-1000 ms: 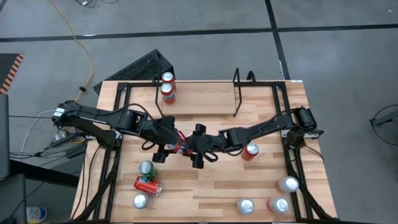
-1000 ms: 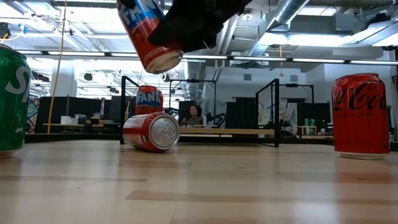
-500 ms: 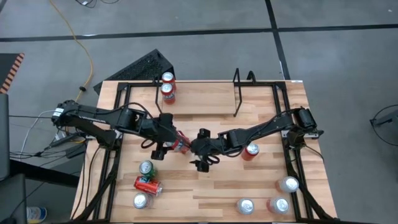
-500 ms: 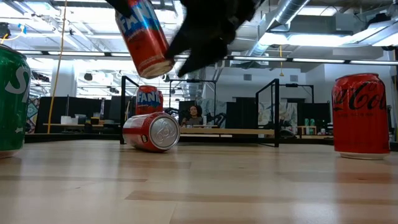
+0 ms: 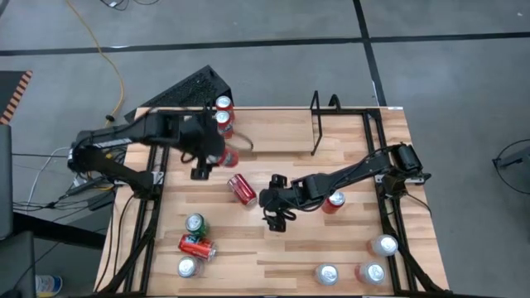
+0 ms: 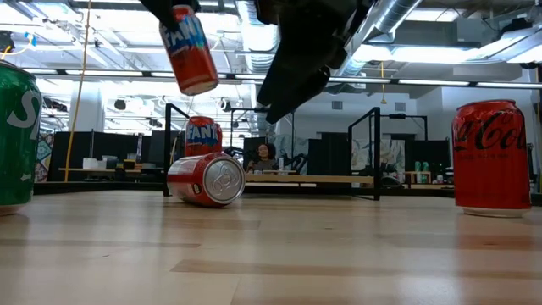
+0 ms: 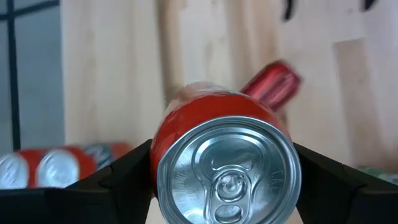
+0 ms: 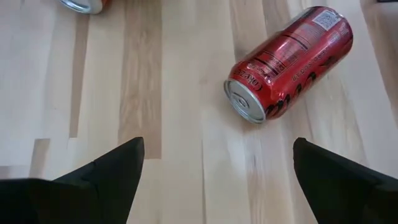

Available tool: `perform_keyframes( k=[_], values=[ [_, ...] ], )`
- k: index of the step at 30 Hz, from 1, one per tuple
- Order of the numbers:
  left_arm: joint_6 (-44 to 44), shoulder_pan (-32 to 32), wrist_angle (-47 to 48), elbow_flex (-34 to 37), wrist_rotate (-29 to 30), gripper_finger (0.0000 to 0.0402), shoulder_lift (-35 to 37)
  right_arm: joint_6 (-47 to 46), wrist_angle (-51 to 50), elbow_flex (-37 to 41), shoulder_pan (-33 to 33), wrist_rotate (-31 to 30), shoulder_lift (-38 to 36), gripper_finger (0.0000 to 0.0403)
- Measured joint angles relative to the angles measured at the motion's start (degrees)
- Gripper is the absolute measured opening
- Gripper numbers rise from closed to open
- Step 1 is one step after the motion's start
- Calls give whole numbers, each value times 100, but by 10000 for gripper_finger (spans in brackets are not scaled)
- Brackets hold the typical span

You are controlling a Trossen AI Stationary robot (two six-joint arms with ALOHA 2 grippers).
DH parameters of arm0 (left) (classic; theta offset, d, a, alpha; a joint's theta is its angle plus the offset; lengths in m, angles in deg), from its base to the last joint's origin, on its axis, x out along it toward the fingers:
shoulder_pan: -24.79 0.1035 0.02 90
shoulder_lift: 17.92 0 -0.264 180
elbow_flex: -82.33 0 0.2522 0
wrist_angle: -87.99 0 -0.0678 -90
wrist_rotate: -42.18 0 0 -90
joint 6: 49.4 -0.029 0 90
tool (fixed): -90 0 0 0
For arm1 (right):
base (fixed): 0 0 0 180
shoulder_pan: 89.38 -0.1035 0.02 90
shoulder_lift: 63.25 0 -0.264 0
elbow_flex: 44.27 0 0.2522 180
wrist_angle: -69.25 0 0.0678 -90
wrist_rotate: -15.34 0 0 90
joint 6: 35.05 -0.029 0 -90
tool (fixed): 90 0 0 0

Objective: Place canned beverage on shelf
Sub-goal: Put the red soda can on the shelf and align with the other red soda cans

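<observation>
An orange-red Fanta can [image 6: 188, 49] hangs in the air, with my left gripper [image 5: 214, 156] shut on it, near the left end of the shelf [image 5: 314, 124], a low rack of black rods at the table's far edge. Two cans [image 5: 223, 112] stand on the shelf's left end. A red can [image 5: 242, 189] lies on its side at mid-table. Just right of it, my right gripper [image 5: 277, 217] hovers open over bare wood, with nothing between its fingers. My left gripper pinches the Fanta can's side wall near its top end [image 7: 163, 138] between its two fingers [image 7: 118, 182], one on each side. The fingers slant down from above. The can hangs below them, lifted clear, nearly upright, with its bottom down and slightly tilted.
A Coca-Cola can [image 5: 334, 201] stands right of my right gripper. A green can [image 5: 195, 222], a lying red can [image 5: 197, 247] and a standing can [image 5: 187, 266] sit near left. Three more cans [image 5: 373, 271] stand near right. Black rails [image 5: 153, 207] edge the table.
My left gripper has risen and carried the Fanta can toward the table's far edge and the shelf's left end, away from my right gripper. The can stays lifted and nearly upright. My right gripper has tipped further down at mid-table.
</observation>
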Motion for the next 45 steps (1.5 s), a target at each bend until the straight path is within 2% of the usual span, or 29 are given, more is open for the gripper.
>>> perform_keyframes(
  k=[6, 9, 12, 30, 45],
  values=[
    [-561, 874, 166, 2, -68, 286, -12, 2, 40, 9, 4, -4, 0, 384],
    [-939, 1124, 108, 16, -103, 290, -17, 2, 131, 128, 4, -4, -2, 384],
    [-1171, 1311, 100, 16, -396, 291, -20, 2, 218, 286, 4, -4, 0, 384],
    [-1890, 1769, 96, 20, -655, 293, -1255, -147, 602, 544, -41, -4, -2, 384],
    [-2386, 2510, -47, 22, -1084, 293, -1710, -144, 610, 544, -37, -4, -2, 384]
  ],
)
